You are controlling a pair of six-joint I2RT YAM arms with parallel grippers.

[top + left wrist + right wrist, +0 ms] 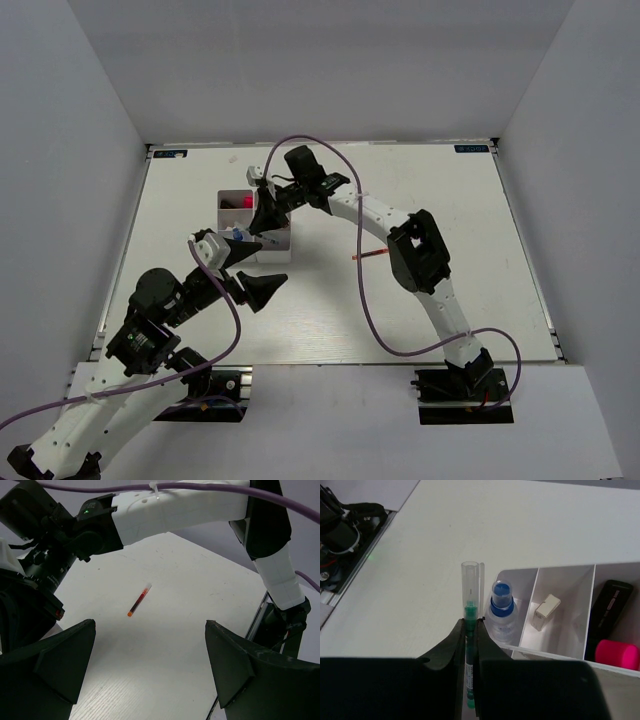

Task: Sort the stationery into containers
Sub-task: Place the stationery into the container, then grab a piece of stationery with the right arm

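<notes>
My right gripper [470, 624] is shut on a thin green pen [470, 612] with a clear cap and holds it roughly level over the white divided box [555, 652]. In the top view the right gripper [266, 222] hangs over the box [235, 200]. The cells hold a blue-capped bottle [501, 612], a small white block [545, 609], and a black item with a pink piece [617, 655]. A red pen [139, 600] lies on the table, also seen in the top view [368, 256]. My left gripper [150, 625] is open and empty, near the box's front [268, 262].
The right arm [165, 515] reaches across above the red pen in the left wrist view. The table's left edge rail [350, 555] lies close to the box. Grey walls enclose the table on three sides.
</notes>
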